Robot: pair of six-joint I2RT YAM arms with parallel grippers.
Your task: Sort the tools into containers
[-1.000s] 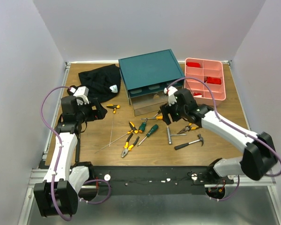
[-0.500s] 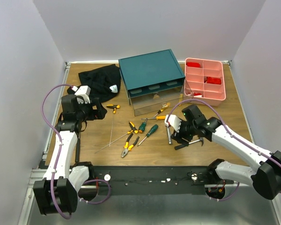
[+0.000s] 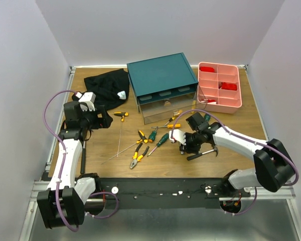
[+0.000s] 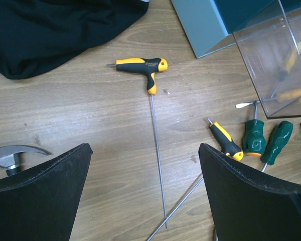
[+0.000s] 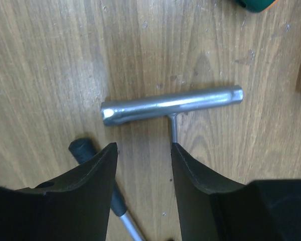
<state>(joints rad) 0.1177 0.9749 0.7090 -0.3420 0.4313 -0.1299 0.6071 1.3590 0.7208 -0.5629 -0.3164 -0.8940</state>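
My right gripper is closing, low over the table, its jaws just short of a steel T-shaped socket wrench, whose thin stem runs under the right finger. A black-handled hammer lies beside it; its grip passes under the left finger. My left gripper is open and empty above a yellow-and-black T-handle key and its long shaft. Green screwdrivers and a yellow-handled tool lie to the right. The teal cabinet has a clear drawer pulled out. The pink tray stands at back right.
The black cloth lies at back left, beside the cabinet. Orange-handled pliers and thin rods lie mid-table. A second hammer head shows under my left gripper. Red parts sit in the pink tray.
My right arm has moved from the cabinet's open drawer toward the near edge and lowered over the T-wrench and hammer. The left arm has barely moved.
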